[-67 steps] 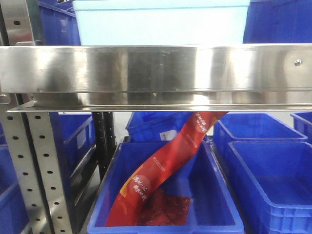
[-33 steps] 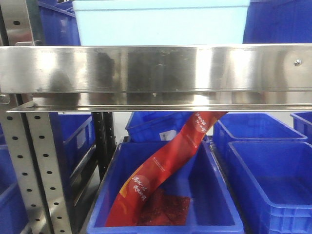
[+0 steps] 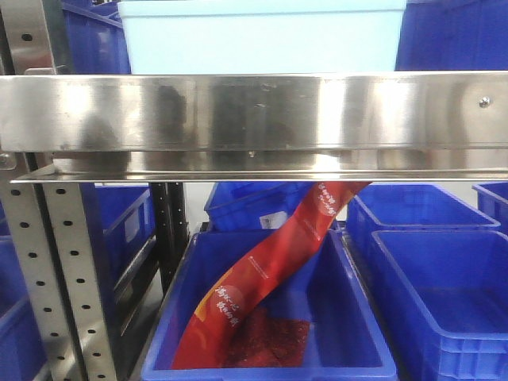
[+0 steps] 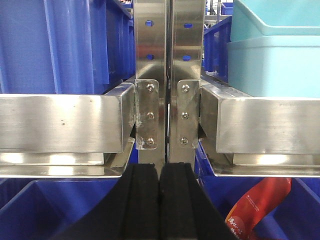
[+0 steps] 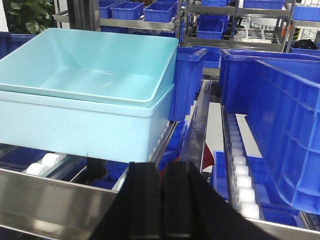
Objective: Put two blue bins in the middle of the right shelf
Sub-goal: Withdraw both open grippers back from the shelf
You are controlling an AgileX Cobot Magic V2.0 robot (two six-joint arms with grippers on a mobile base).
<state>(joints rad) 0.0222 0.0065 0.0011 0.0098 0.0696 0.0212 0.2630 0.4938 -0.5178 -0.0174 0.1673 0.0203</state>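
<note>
Two pale blue bins sit nested on the roller shelf, the upper one [image 5: 90, 70] inside the lower one [image 5: 85, 125]. They show in the front view [image 3: 262, 36] above the steel rail and in the left wrist view [image 4: 275, 60] at the right. My right gripper [image 5: 162, 172] is shut and empty, just in front of the bins' right front corner. My left gripper [image 4: 160, 172] is shut and empty, facing the steel upright posts [image 4: 167, 75] left of the bins. Neither gripper shows in the front view.
A steel shelf rail [image 3: 254, 119] spans the front view. Below it a dark blue bin [image 3: 349, 317] holds a red bag [image 3: 270, 278]; more dark blue bins [image 3: 444, 286] stand beside it. A tilted dark blue bin [image 5: 280, 115] lies right of the white rollers [image 5: 240, 170].
</note>
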